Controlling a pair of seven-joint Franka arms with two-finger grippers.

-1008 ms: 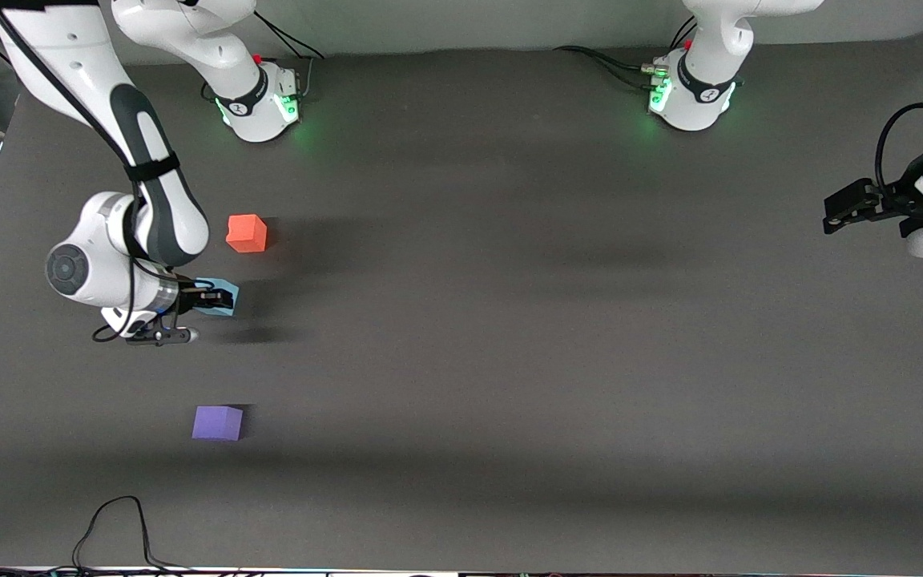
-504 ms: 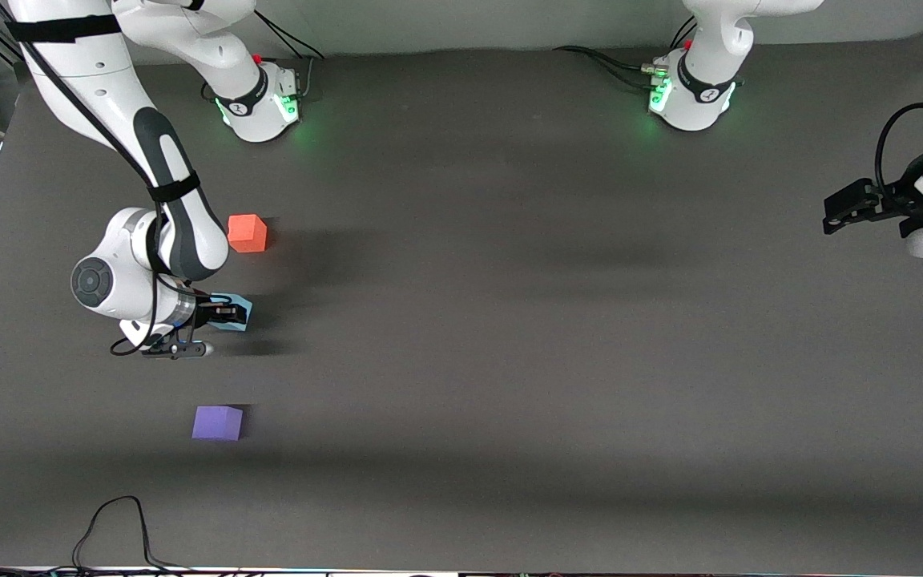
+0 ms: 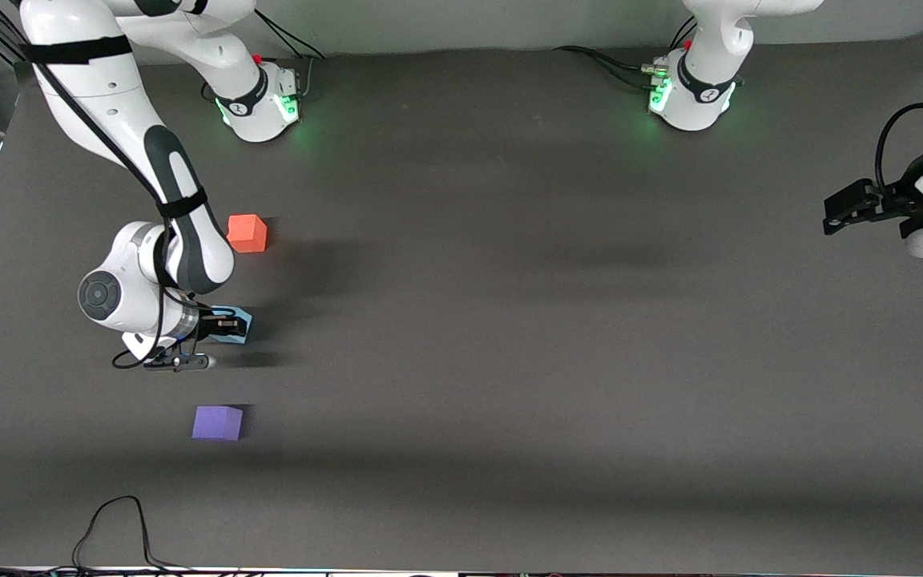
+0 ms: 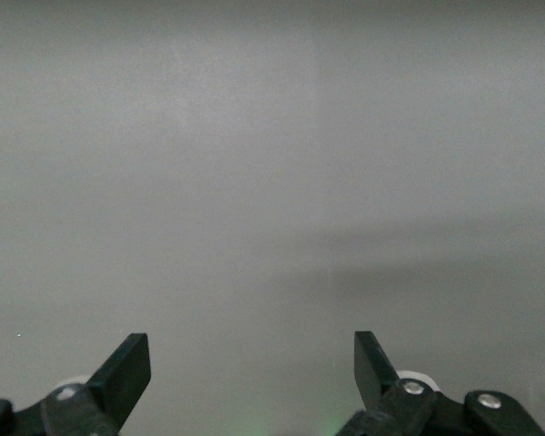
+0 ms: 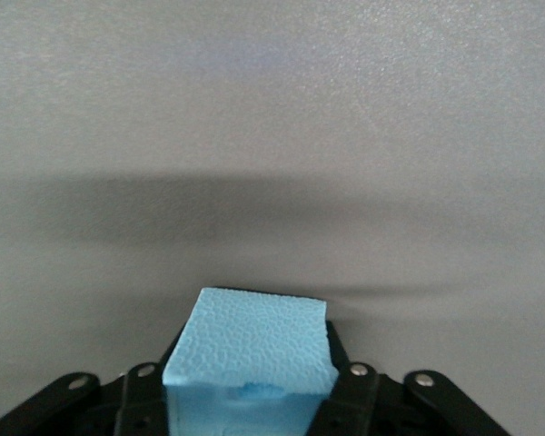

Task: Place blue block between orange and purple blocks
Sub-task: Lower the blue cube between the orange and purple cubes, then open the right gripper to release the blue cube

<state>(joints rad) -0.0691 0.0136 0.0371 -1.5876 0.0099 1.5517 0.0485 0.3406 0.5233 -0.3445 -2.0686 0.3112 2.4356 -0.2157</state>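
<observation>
My right gripper is shut on the blue block, a light sky-blue cube, and holds it over the table between the orange block and the purple block. In the right wrist view the blue block sits between the black fingers above bare grey table. The orange block lies farther from the front camera than the purple block; both stand toward the right arm's end of the table. My left gripper is open and empty and waits at the left arm's end; its view shows its two fingertips apart over bare table.
The dark grey table stretches wide toward the left arm's end. A black cable loops at the table's edge nearest the front camera. The arm bases stand along the edge farthest from the front camera.
My right gripper has carried the blue block nearer to the purple block and a little toward the left arm's end. The left arm has not moved.
</observation>
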